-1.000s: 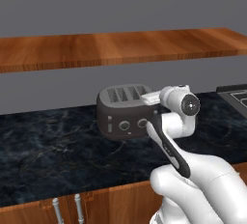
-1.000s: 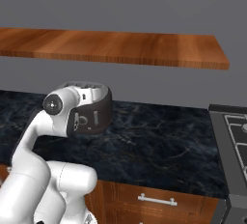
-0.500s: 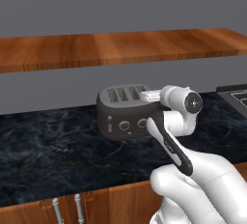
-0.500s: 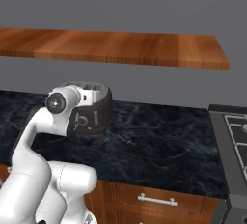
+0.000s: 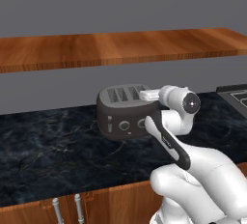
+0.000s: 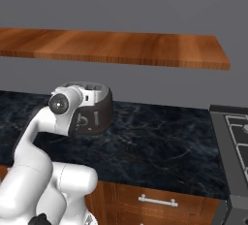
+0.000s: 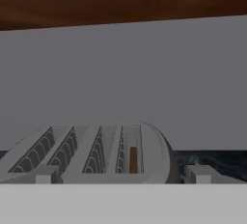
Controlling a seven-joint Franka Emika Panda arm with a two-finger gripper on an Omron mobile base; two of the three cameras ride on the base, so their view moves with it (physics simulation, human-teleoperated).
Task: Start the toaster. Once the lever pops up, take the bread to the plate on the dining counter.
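The toaster (image 5: 126,111) stands on the black marble desk (image 5: 53,155), back near the grey wall (image 5: 58,85), its front with two round knobs and pale levers turned toward the desk's near edge. In the hand view its four slots (image 7: 82,153) run away just ahead of and below the jaws (image 7: 120,175), which stand wide open and grip nothing; one fingertip (image 7: 46,174) sits over the left slots and the other hangs past the toaster's right end. The bread (image 7: 133,160) shows as a thin brown strip sunk in the rightmost slot, between the two fingertips and nearer the right one.

Above the jaws there is open air up to the wooden shelf (image 5: 120,47), which overhangs the toaster. To either side of the jaws the desk lies bare. Far off to the right, a stove (image 6: 232,136) begins at the desk's end, well apart from the toaster. Below the near edge run wooden cabinet fronts with silver handles (image 6: 157,200).
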